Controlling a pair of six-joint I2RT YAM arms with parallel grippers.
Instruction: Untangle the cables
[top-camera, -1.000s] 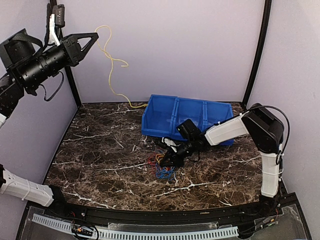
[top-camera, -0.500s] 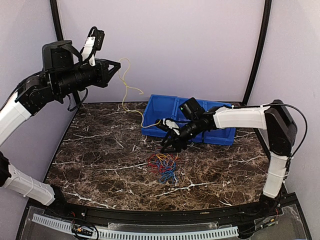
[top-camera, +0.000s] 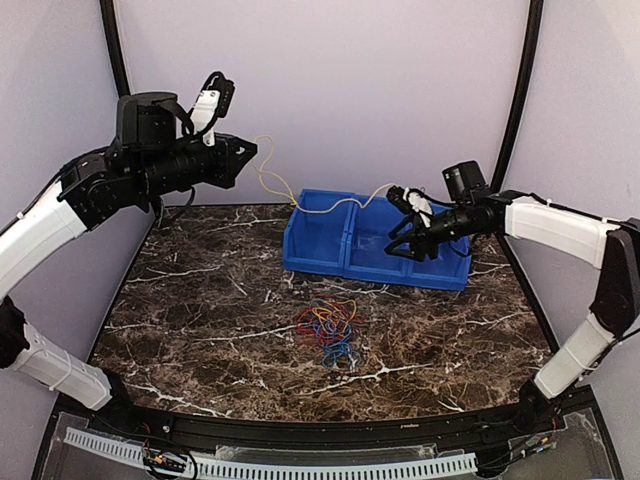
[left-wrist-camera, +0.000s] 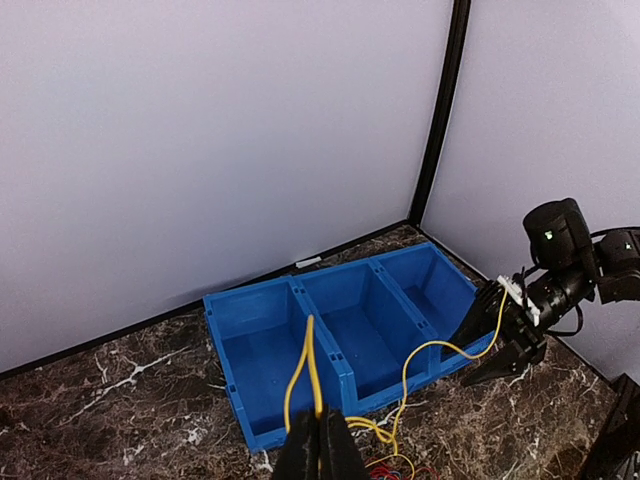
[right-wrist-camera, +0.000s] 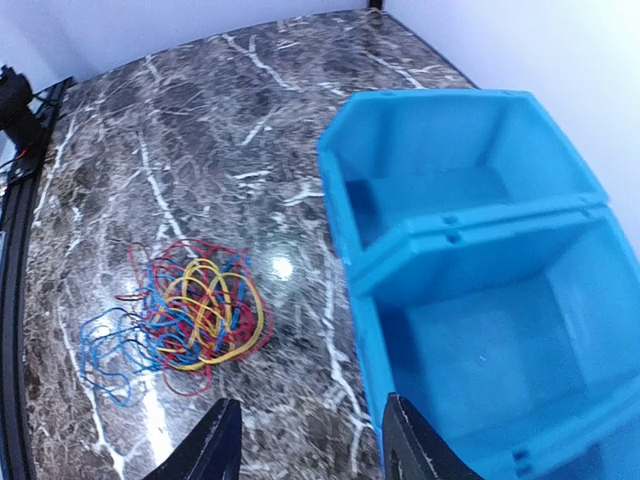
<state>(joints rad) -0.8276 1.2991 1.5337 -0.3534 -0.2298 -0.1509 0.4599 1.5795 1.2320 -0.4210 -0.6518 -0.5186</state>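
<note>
The left claw (top-camera: 248, 158), high in the upper left of the top view, is pinched shut on a single yellow cable (left-wrist-camera: 312, 365). From that pinch the strand sags and runs rightward over the blue bin (top-camera: 345, 245), so its long axis lies left to right across the frame. Its far end reaches the right claw (top-camera: 398, 222), right of centre. That claw's jaws stand partly apart, and its own wrist view shows nothing between them. Whether the yellow end rests on the claw or only passes beside it, I cannot tell.

The rest of the cables (top-camera: 328, 328), a loose knot of red, blue and yellow loops, lie flat on the counter (top-camera: 200, 300) near the bin's front wall, at the middle of the frame. They sit below and left of the right claw and well apart from the raised left claw. The right claw looks the nearer of the two, so a reach for the knot would likely go down and left from there.
</note>
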